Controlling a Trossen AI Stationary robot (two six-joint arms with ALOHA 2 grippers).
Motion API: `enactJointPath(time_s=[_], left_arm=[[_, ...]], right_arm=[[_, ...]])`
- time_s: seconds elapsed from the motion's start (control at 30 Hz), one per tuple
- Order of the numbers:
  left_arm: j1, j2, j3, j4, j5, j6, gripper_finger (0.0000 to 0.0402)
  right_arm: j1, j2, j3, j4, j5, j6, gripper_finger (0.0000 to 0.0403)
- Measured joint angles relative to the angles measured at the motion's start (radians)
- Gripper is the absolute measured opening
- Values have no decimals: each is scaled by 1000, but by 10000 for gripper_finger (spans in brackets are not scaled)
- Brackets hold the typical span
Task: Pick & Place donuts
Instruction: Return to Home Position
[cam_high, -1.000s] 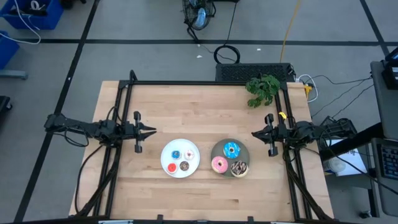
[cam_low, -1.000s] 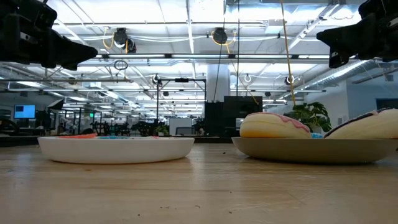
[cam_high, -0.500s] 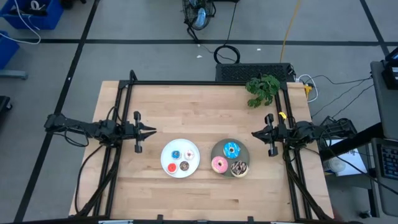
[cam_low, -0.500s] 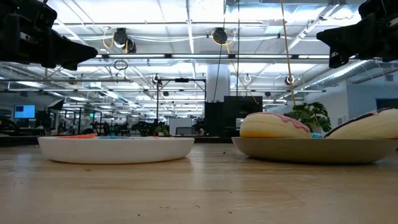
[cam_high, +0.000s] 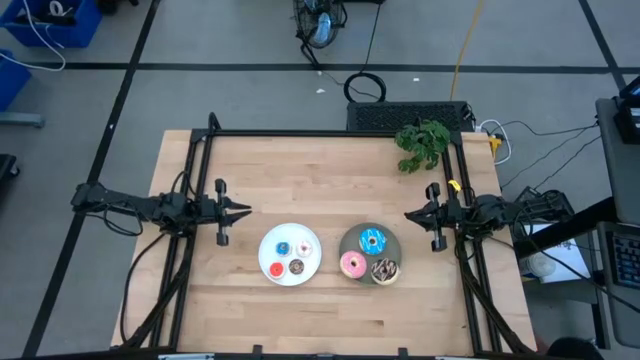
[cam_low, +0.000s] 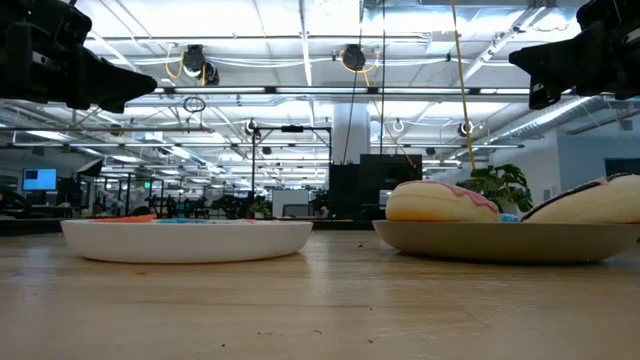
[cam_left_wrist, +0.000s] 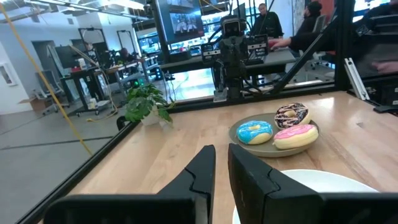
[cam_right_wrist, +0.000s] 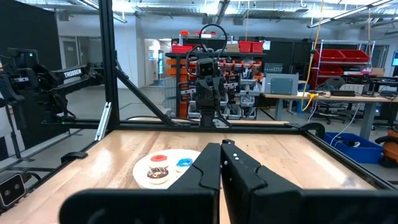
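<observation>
- Step in hand: parking both arms at home; placing looks complete.
- Small donuts: tiny blue donut (cam_high: 283, 248), tiny white-pink donut (cam_high: 304, 245), tiny red donut (cam_high: 275, 268) and tiny brown donut (cam_high: 296, 267) lie on the white plate (cam_high: 290, 231).
- Large donuts: bright blue donut (cam_high: 373, 240), pink donut (cam_high: 352, 264) and chocolate donut (cam_high: 384, 270) lie on the grey plate (cam_high: 350, 240).
- The plates sit side by side around the middle of the table (cam_high: 300, 170); the white one is toward the left edge, the grey one toward the right edge.
- Left claw (cam_high: 243, 210): raised above the table just inside the left edge, well apart from the white plate; slightly open and empty, as its wrist view shows by a thin slit between the fingers (cam_left_wrist: 205, 165).
- Right claw (cam_high: 410, 215): just inside the right edge, near the grey plate but not touching it; fingers drawn together, empty.
- To do it well: hold both claws high and level, as the low view has them well above both rims; any last travel should run outward toward the table edges, never across the plates; the right arm has the smaller margin, so go slowly there; no dipping or opening needed.
</observation>
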Motion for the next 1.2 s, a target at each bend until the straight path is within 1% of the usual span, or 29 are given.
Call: enactJointPath(time_s=[1.2], left_arm=[[0, 0, 0, 0, 0, 0, 51]], right_arm=[[0, 0, 0, 0, 0, 0, 0]])
